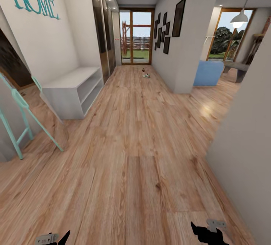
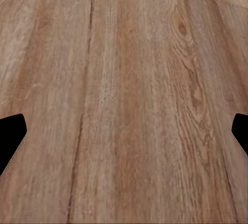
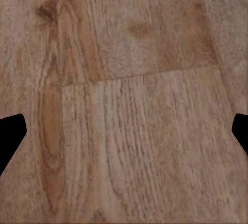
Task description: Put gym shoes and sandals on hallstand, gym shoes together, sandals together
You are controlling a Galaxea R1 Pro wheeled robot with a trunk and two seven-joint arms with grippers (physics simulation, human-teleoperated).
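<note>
Head view: corridor floor [image 1: 131,154] runs long, ahead of both sets of fingers. White two-tier bench [image 1: 73,92] stands ahead-left, the hallstand. Small shoe-like objects [image 1: 145,75] lie far ahead, well beyond the fingertips, slightly nearer the right gripper [image 1: 209,233]; heading and long axis too small to tell. Left gripper [image 2: 124,136] and right both spread, holding nothing.

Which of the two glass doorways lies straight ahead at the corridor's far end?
The wooden-framed glass door past the small things on the floor. The other window sits off to the right, beyond the blue seat.
</note>
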